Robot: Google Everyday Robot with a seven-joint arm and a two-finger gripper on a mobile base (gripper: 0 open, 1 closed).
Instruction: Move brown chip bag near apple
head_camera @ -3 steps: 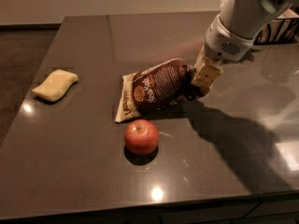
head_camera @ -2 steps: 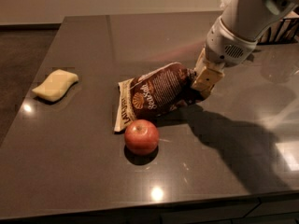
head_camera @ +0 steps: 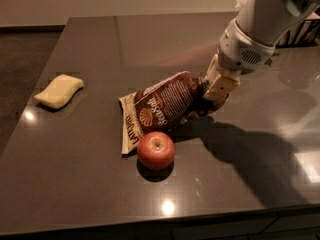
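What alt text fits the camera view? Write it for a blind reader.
The robot's pincer grips one end of a brown chip bag on a dark table; the bag's other end lies beside a red apple. A pale-yellow sponge lies toward the left edge.

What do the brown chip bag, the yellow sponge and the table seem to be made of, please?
The brown chip bag: thin plastic film, probably, given its crinkles and sheen; the gripper holds its raised end. The sponge: soft foam, seemingly, matte and rounded. The table: hard, polished dark surface, mirroring lights; stone or laminate, unclear.
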